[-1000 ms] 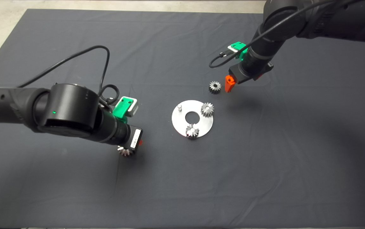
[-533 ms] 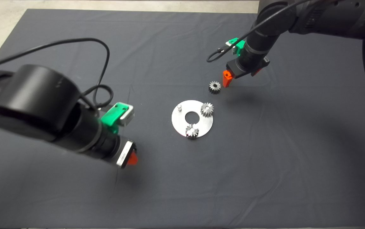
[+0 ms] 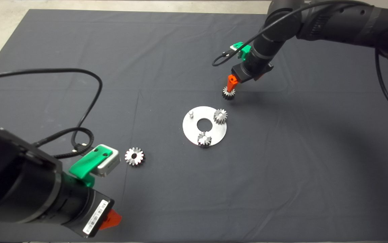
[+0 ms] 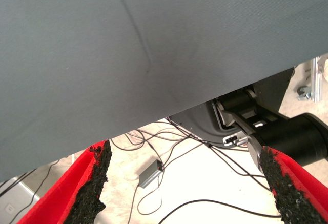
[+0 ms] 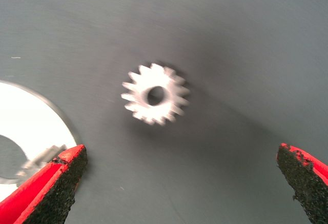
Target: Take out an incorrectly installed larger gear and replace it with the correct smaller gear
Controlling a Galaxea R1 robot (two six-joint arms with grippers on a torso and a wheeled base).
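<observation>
Above the mat's far side, we are hovering our right gripper [image 5: 179, 183], jaws spread wide, over the smaller gear [image 3: 228, 93], which is lying flat, hole up, beside the plate [image 3: 191, 130]. Our left gripper [image 4: 184, 188], also spread, is waiting far off.

Even, fairly bright overhead light falls on the dark mat [image 3: 180, 50], leaving soft shadows at 4 o'clock of the right arm [image 3: 332, 20]. The round steel plate [image 3: 214, 135] glares white in both head and right wrist views. The smaller gear [image 5: 155, 95] is smeared by motion blur.
</observation>
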